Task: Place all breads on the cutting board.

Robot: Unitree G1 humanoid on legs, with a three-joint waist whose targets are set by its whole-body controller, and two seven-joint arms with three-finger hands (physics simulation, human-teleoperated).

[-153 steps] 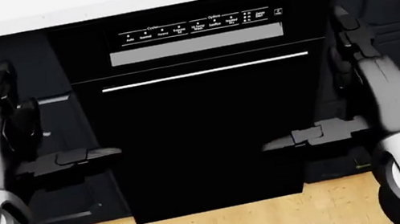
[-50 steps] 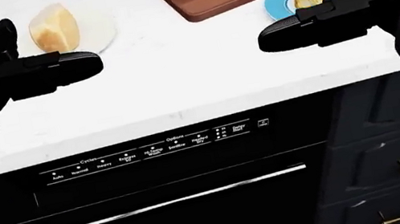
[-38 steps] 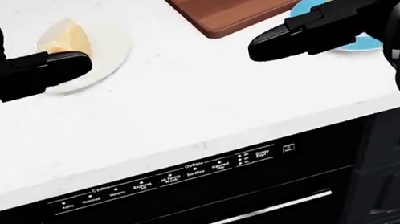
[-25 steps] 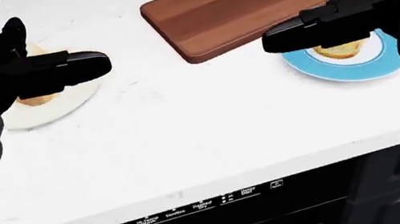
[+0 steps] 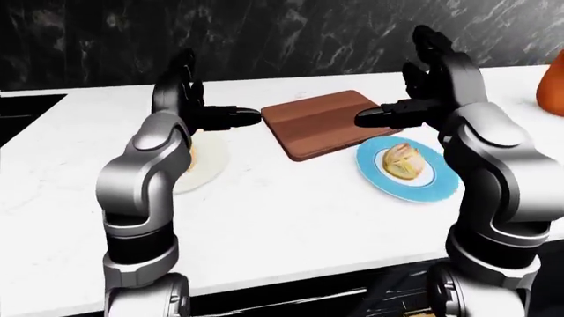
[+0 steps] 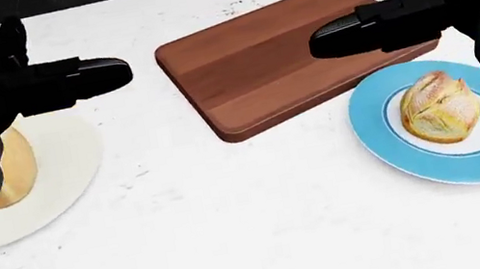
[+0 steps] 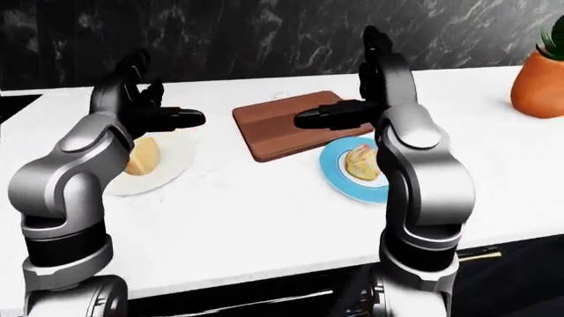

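Raised higher, the view now shows the golden bread roll [image 6: 439, 108] just below the spread right hand [image 6: 376, 15].

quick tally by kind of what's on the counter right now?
Breads: 2, a roll on the blue plate and a roll on the white plate
Plates: 2, blue plate and white plate
Cutting board: 1, nothing on it
Orange pot: 1, at the right edge of the right-eye view
Total: 6
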